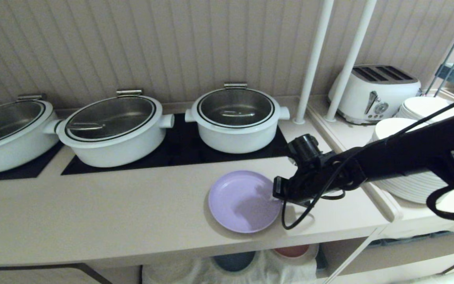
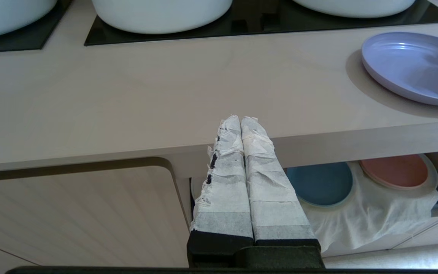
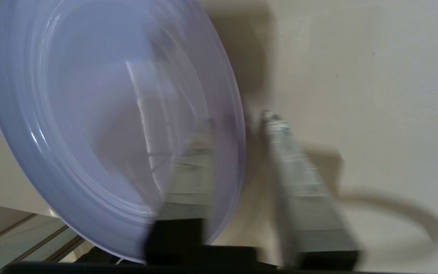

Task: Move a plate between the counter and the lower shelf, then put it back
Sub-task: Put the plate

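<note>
The lilac plate (image 1: 242,201) lies flat on the beige counter (image 1: 93,213), close to its front edge. It shows again in the left wrist view (image 2: 413,68) and fills much of the right wrist view (image 3: 89,114). My right gripper (image 1: 276,194) is at the plate's right rim. It is open (image 3: 238,120), one finger over the plate's inside and the other outside the rim. My left gripper (image 2: 240,118) is shut and empty, parked in front of the counter's edge. The lower shelf (image 2: 375,217), draped in white cloth, sits under the counter.
A blue plate (image 2: 319,182) and a pink plate (image 2: 394,171) rest on the shelf cloth. Three white lidded pots (image 1: 235,118) stand on the black hob panels behind. To the right are two white poles (image 1: 313,59), a toaster (image 1: 374,92) and stacked white plates (image 1: 416,185).
</note>
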